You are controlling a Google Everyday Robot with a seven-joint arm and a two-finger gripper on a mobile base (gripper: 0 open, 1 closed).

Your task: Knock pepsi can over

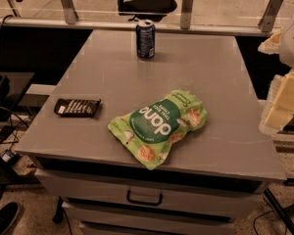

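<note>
Camera view: a grey worktop [112,77] fills the middle of the scene, with a drawer front [88,190] and its dark handle below the near edge. The pepsi can [145,39] stands upright near the far edge of the worktop, a little left of the middle. It is a small, dark blue cylinder with a silver top rim that catches the light and pale markings down the side facing the camera. It stands alone, touching nothing else, and casts a short shadow at its base.

Well apart from it, towards the near edge, lies a green bag [159,126], flat and crumpled, far larger than the can, with white lettering on a darker green patch. Near the left edge of the worktop, also well apart from the can, lies a flat dark snack bar wrapper [77,107] with pale stripes.

The gripper [282,102] shows as pale, blocky parts at the right border, beside the right edge of the worktop and well apart from the can. It is cut off by the border, and whether it is spread or closed does not show.

Behind the worktop runs a rail with slanted metal posts [67,3], and a dark office chair [147,3] stands beyond it.
</note>
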